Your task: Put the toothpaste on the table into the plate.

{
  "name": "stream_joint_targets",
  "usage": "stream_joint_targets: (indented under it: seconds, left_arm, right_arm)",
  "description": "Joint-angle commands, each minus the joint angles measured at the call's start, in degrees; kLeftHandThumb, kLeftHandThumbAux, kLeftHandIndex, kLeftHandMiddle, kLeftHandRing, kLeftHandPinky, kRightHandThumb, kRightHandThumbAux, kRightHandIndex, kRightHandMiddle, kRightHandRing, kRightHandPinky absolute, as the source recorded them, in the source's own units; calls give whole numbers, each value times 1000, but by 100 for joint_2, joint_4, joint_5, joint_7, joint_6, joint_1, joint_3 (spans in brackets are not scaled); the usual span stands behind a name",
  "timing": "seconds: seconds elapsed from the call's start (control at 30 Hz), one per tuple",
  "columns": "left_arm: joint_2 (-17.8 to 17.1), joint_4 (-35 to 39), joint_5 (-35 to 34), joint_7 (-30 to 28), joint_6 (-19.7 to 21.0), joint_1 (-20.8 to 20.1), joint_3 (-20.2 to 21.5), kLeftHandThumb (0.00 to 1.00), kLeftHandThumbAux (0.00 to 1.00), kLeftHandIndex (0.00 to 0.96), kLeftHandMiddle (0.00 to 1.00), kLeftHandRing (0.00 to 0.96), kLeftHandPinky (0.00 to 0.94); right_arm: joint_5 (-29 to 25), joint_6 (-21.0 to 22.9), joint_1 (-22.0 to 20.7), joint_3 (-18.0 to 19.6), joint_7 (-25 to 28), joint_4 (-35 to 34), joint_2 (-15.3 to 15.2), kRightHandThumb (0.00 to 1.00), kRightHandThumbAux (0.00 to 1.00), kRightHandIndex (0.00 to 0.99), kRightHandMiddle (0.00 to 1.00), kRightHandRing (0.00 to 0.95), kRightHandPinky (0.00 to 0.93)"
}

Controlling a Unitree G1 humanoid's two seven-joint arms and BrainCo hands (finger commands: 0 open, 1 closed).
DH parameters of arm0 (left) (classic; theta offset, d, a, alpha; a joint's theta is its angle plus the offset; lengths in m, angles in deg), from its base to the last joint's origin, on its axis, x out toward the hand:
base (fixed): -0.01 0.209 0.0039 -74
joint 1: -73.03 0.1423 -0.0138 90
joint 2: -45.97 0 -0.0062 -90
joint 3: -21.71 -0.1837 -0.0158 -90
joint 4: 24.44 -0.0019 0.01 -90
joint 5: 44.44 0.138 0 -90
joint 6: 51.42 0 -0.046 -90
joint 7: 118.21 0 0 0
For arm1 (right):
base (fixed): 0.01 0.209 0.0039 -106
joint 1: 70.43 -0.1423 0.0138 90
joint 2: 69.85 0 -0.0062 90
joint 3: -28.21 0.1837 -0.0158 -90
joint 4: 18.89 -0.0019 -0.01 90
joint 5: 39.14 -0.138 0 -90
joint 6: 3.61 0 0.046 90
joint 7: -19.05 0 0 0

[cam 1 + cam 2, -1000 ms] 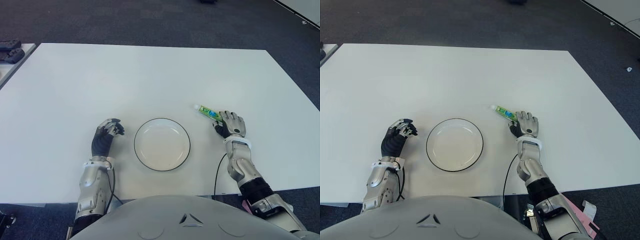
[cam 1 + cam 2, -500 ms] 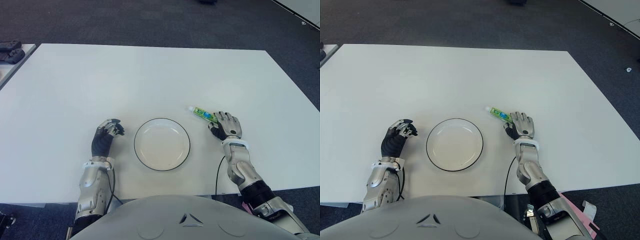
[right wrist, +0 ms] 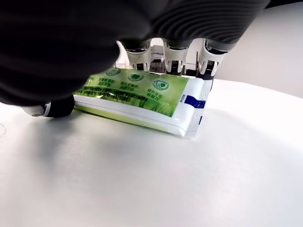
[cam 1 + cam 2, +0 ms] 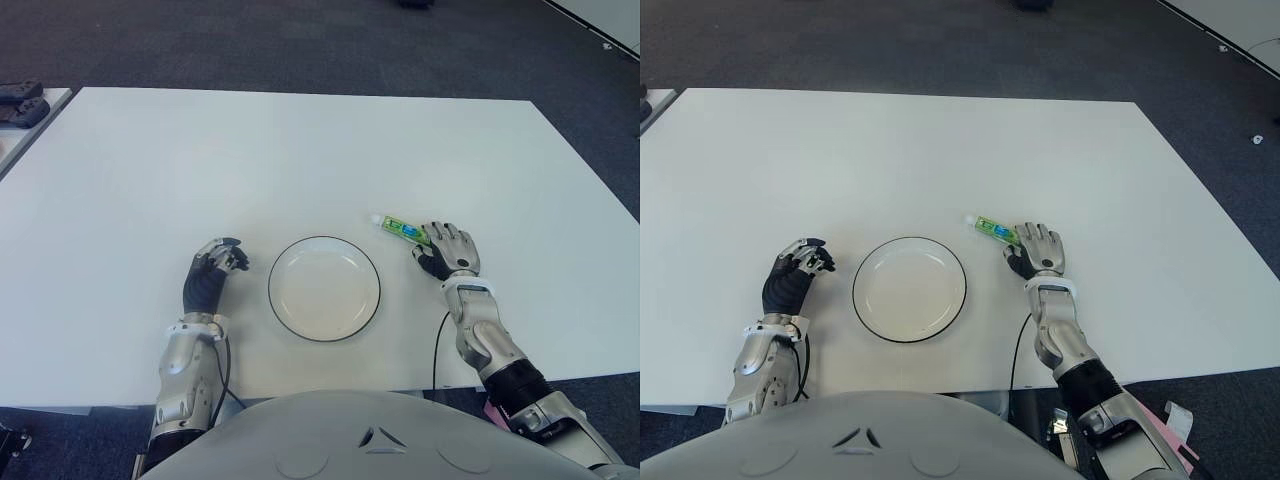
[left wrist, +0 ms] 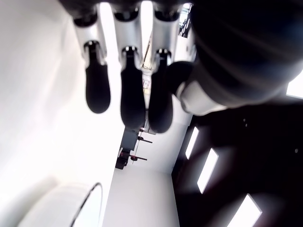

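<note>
Evidently right hand point(image 4: 447, 250) cups the toothpaste point(image 3: 142, 97) flat on the table point(image 4: 300, 150), fingers point(image 3: 173, 59) draped behind, thumb near, not pinching; light, soft, slippery tube—grip mid-body.

- The plate point(image 4: 324, 288) lies on the table point(image 4: 300, 150) near its front edge, roughly midway between the two hands; nothing lies in it
- The left hand point(image 4: 210, 272) shows to the left of the plate, a little apart from its rim
- The toothpaste point(image 4: 400, 227) lies flat on the table to the right of the plate and slightly behind it, outside the rim; its capped end points toward the plate
- The right hand point(image 4: 449, 249) is at the tube's far end from the plate, to the plate's right; in the right wrist view its fingers point(image 3: 173, 56) stand behind the tube with the palm over it
</note>
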Motion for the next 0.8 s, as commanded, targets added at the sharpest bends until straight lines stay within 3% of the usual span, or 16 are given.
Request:
stream_joint_targets:
  seconds: [0.03,0.43,0.53,0.63,0.8]
  left_arm:
    - [41,-167,33,141,336,165,19,716,717,435,577,562,535]
    - [59,-175,-49,71,300,158,35,716,718,435,575,563,539]
    - [57,-174,-61,74,321,148,37,716,718,435,577,565,541]
    - [67,-173,-87,89,347,138,48,716,718,435,576,564,539]
    - [75,-178,-152,87,366,124,66,716,718,435,572,562,534]
  right_arm:
    - [-273,-403,320,-304,339,386,51,651,183,0,0,0,0]
    - [-704,-771,109,-138,92,1059,86,657,219,0,0,0,27]
    - [-865,-859,2,-70,-132,1380,183,707,274,0,0,11,176]
    - [-1060,-883,-89,42,-268,1630,304,738,303,0,0,47,245]
    - [-1350,-923,-229,288,-484,2004,512,855,372,143,142,258,448]
